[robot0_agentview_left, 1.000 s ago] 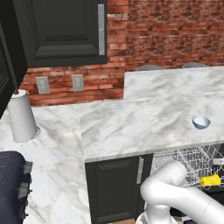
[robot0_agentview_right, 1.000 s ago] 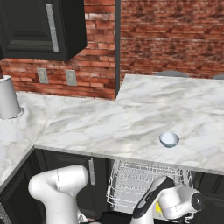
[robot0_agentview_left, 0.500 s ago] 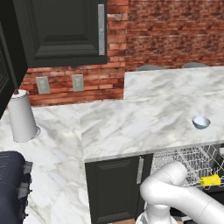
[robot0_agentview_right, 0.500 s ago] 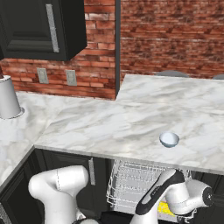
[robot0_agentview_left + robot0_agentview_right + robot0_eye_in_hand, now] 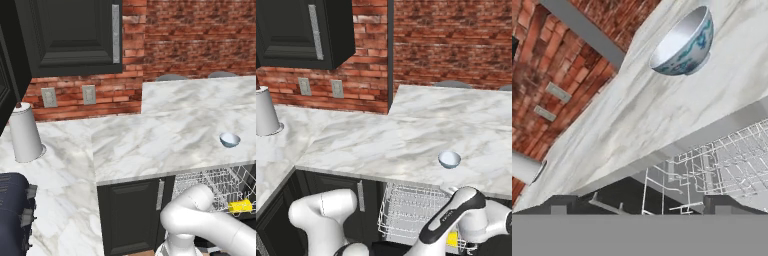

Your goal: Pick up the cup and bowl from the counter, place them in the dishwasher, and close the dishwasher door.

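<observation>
A brick-walled kitchen corner, with the white marble counter [image 5: 165, 135] running over black cabinets and the dishwasher [image 5: 411, 212] open below, its wire rack pulled out with a yellow item [image 5: 240, 206] in it. The bowl [image 5: 229, 140] sits on the counter near the front edge, at about one o'clock in the hand view, untouched. I judge the bowl pick-up to be the step in hand: the gripper [image 5: 637, 202], fingertips set wide apart and empty, is low by the rack and must rise over the edge onto the rim.

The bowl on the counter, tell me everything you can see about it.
The bowl is small, round and shallow, pale blue-grey with a whitish rim and a faint blue pattern outside. It looks glazed, like ceramic, and empty. It sits upright on the white marble counter near the front edge, above the pulled-out wire rack. Nothing else touches it.
</observation>
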